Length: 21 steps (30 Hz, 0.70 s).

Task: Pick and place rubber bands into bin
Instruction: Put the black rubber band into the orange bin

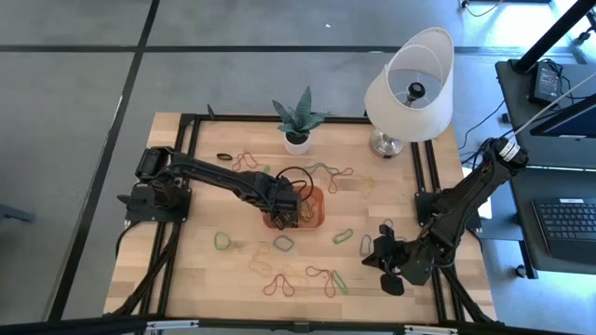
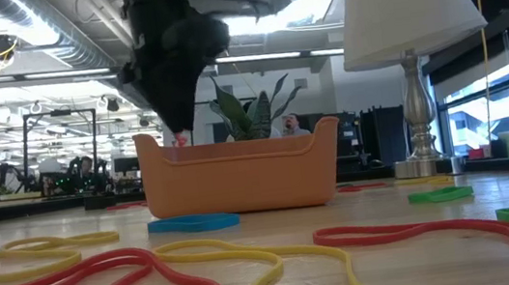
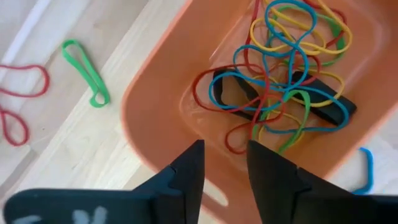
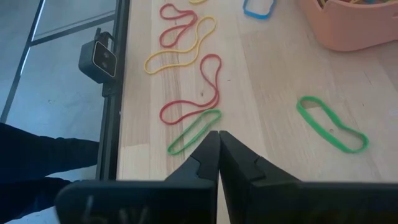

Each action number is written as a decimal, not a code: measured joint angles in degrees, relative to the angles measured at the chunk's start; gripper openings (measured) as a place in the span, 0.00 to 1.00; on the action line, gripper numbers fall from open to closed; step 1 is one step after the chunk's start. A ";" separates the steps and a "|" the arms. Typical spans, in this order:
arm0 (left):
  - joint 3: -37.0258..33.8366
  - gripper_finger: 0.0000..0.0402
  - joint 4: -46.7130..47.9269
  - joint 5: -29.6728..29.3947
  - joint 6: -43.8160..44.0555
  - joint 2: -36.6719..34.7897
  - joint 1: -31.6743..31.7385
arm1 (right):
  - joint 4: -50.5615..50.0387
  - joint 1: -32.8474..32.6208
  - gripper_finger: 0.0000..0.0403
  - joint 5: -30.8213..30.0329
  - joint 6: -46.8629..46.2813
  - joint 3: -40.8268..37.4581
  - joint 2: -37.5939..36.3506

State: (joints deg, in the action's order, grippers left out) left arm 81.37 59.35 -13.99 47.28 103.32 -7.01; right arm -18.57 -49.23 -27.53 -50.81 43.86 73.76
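Black left claw (image 3: pixel 225 163) parted over bin (image 3: pixel 155 124)

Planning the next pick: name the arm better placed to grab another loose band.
Right, probably. The right end effector hangs shut over loose rubber bands near the table's front edge, while the left end effector sits open over the bin.

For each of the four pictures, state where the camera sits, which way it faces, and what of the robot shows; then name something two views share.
High view: above the table, facing straight down; both arms, left end effector over the bin.
Low view: table height, facing level across; a dark arm hangs above the bin.
Left wrist view: on the left arm, facing into the bin; open fingers.
Right wrist view: on the right arm, facing the tabletop; right end effector, shut.
Shared: all four show the bin.
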 joint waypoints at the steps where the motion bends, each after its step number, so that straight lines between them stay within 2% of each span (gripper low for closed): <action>1: 0.70 0.27 0.06 -0.05 -0.02 -0.20 0.00 | 0.02 0.00 0.03 -0.02 -0.04 0.00 0.00; 10: 3.57 0.16 1.35 -0.33 -0.05 -5.42 -3.17 | 0.02 0.00 0.03 0.07 -3.11 0.00 0.00; 17: 3.57 0.02 1.29 -1.43 0.00 -8.46 -9.37 | 0.43 0.00 0.03 0.09 -2.87 0.00 0.00; 21: 3.57 0.01 1.28 -4.02 0.70 -8.64 -12.63 | 0.74 0.00 0.03 0.08 -2.79 0.00 0.00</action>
State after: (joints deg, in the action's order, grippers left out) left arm 84.95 60.63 -18.01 47.98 94.67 -19.64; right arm -17.83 -49.23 -27.45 -53.60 43.86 73.76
